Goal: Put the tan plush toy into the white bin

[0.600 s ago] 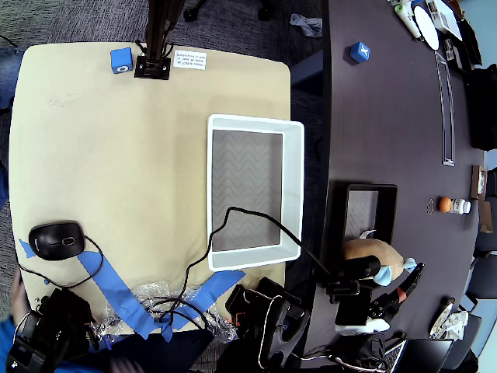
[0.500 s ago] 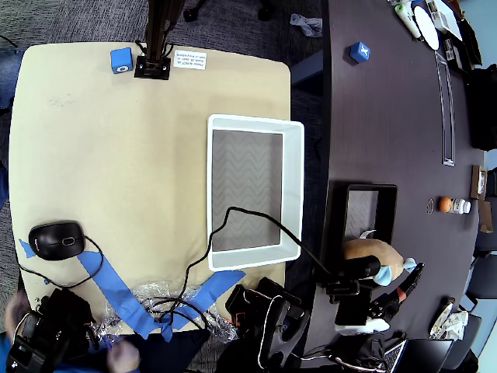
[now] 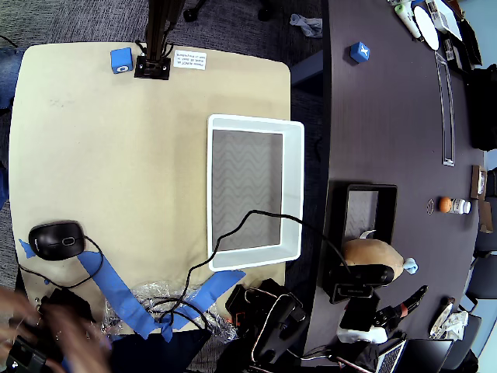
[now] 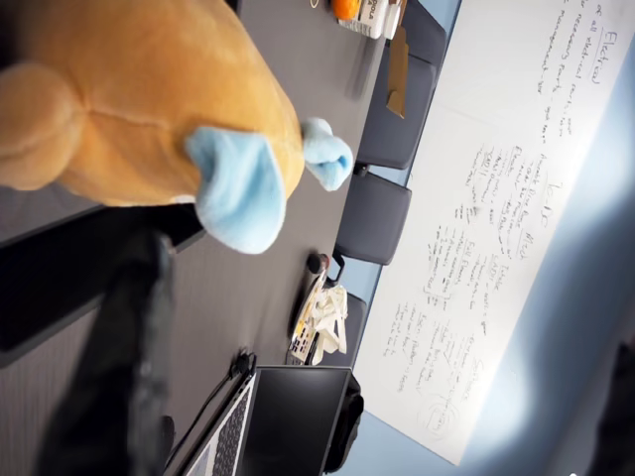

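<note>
Black claw point(image 3: 365, 281) (grip state unclear) at rounded golden-tan plush toy point(image 3: 371, 255); clamp it squarely before lifting toward large white plastic bin point(image 3: 293, 190)

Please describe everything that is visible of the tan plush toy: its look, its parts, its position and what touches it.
The tan plush toy is a rounded, soft stuffed animal of golden-tan fabric, with light blue fins at one end. In the overhead view it lies in the near end of the black bin, partly over its rim, a short way to the right of the white bin. The dark gripper sits over its lower side; whether the fingers close on it cannot be told. In the wrist view the toy looks close and fills the upper left.
</note>
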